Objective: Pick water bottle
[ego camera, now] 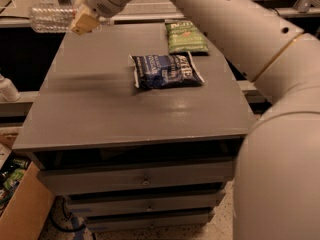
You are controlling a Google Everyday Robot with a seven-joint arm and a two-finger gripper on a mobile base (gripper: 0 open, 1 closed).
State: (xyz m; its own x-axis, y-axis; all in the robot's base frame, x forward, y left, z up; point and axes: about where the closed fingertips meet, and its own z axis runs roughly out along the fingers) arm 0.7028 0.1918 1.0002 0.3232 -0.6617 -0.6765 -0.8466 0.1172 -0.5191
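The water bottle [51, 18] is a clear ribbed plastic bottle. It lies level in the air above the table's far left corner, at the top left of the camera view. My gripper [83, 22], with tan fingers [80, 24], is shut on the bottle's right part and holds it clear of the grey table [100, 114]. The bottle's right end sticks out past the gripper. My arm reaches in from the right across the top of the view.
A dark blue chip bag [166, 70] lies in the middle of the table and a green chip bag [186, 37] behind it. Drawers [145, 181] are under the tabletop. A cardboard box [22, 211] stands on the floor at bottom left.
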